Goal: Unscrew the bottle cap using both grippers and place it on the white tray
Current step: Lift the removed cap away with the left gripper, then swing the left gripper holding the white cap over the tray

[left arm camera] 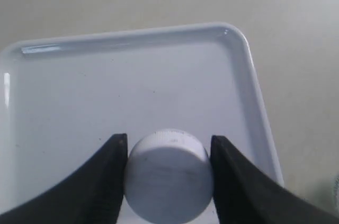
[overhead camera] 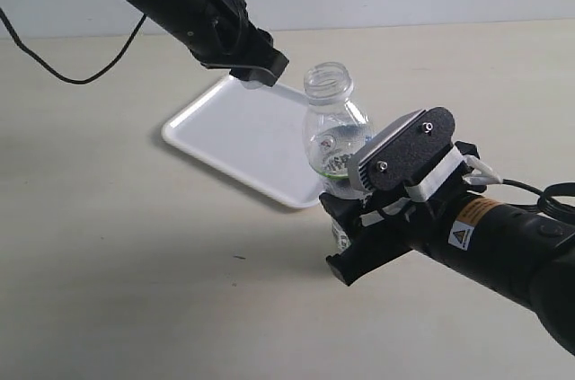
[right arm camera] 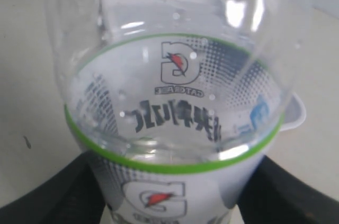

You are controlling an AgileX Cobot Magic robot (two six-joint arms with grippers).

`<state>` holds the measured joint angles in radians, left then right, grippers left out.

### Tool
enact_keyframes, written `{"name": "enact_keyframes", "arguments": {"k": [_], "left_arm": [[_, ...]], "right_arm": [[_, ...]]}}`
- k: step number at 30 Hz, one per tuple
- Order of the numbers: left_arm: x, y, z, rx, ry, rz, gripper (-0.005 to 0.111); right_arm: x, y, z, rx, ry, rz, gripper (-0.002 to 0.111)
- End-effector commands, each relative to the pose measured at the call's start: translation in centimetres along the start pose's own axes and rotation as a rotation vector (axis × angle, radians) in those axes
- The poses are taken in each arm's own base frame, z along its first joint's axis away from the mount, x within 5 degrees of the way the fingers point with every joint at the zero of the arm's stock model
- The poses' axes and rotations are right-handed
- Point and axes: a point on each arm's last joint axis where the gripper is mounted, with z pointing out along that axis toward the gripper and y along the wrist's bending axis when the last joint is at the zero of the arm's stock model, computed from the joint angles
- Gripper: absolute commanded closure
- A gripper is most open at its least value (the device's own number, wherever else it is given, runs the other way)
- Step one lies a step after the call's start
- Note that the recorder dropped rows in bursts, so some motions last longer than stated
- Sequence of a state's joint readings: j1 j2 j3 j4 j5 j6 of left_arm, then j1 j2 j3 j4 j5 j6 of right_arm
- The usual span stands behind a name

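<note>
Although the bottle is uncapped, with its threaded neck open at the top, the bottle cap has not been released onto the white tray.

Left claw: all black with pointed fingers. It is clamped on the cap, one finger pressed to each side of the ribbed wall. The cap's flat top faces the wrist camera, with the tray's glossy floor directly beyond it. In the exterior view this claw is over the tray's far edge. The cap is held clear of the tray surface.

Right claw: flat black finger plate with white pad. It is closed on the bottle's labelled body, and the right wrist view shows a dark finger at each side of the label. A warning sticker is on the arm behind it.

Bottle: roughly upright and clear, with droplets inside and a green band around the label. It is just beside the tray's right end, on the side nearer the right arm. Its base is hidden by the claw, but the bottle is held clear of the bench.

Tray: lying flat on the pale bench, between the two arms.
</note>
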<state>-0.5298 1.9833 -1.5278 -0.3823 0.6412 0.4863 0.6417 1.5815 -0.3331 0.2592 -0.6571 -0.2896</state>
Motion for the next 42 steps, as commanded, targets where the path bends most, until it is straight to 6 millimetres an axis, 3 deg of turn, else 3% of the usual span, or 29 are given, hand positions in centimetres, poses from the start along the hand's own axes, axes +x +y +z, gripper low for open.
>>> {"name": "enact_keyframes", "arguments": {"k": [1,14,26,31,33,42], "left_arm": [[-0.3,0.4,0.5,-0.023,-0.050,-0.010,0.107],[0.5,1.2,3.6,-0.052,-0.060,-0.030,0.107],[1.9,0.8,7.1,-0.048,-0.013,0.001,0.107],[2.2,0.5,7.2,-0.030,0.015,0.003,0.107],[2.6,0.4,7.3,-0.035,0.063,0.080,0.107],[2.1,-0.8,7.5,-0.020,0.024,0.070,0.107]], "right_arm": [[-0.7,-0.2,-0.1,0.011,-0.063,-0.002,0.108],[-0.7,-0.2,-0.1,0.012,-0.068,0.003,0.108],[-0.7,-0.3,-0.1,0.028,-0.067,0.025,0.108],[-0.9,-0.4,-0.2,0.032,-0.082,0.025,0.108],[-0.9,-0.4,-0.2,0.035,-0.084,0.027,0.108],[-0.8,-0.3,-0.1,0.029,-0.070,0.024,0.108]]}}
